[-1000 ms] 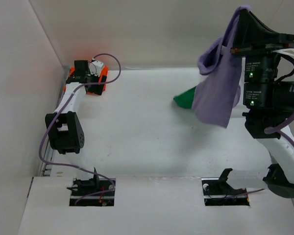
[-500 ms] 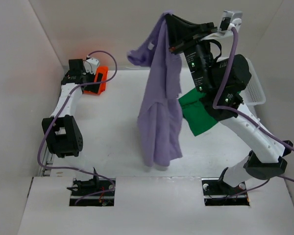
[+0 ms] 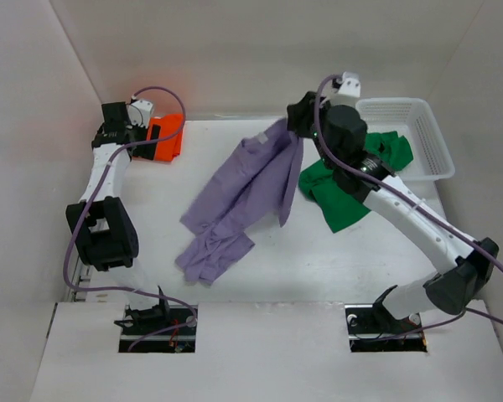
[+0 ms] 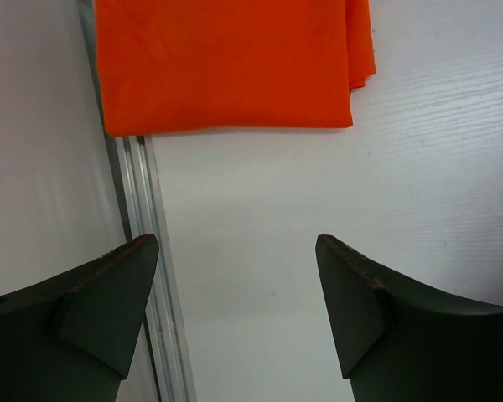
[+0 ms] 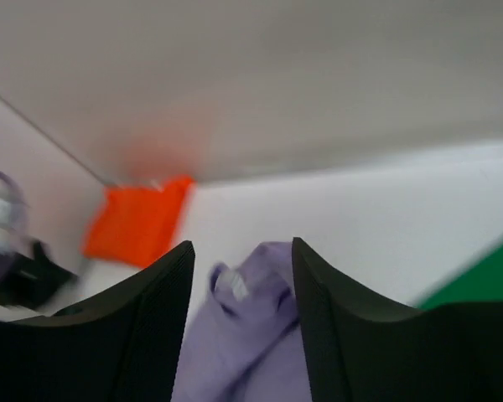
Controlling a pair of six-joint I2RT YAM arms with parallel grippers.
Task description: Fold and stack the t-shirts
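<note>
The lavender t-shirt (image 3: 235,201) lies stretched out slantwise across the middle of the table. Its collar end (image 5: 251,310) is just under my right gripper (image 3: 295,121), whose jaws stand open (image 5: 241,251) with the cloth showing in the gap beyond them. To the right, the green t-shirt (image 3: 339,197) sprawls on the table, one end up in the basket. At the back left the orange t-shirt (image 3: 163,138) lies folded (image 4: 226,63). My left gripper (image 3: 121,130) hangs open beside it, nothing between its fingers (image 4: 235,276).
A white lattice basket (image 3: 419,109) stands at the back right against the wall. A metal rail (image 4: 142,251) runs along the left wall under my left gripper. White walls close in the table on the left, back and right.
My right arm swung the lavender t-shirt from high at the right down onto the table's middle, and its jaws opened. My left gripper drifted slightly left off the orange t-shirt.
</note>
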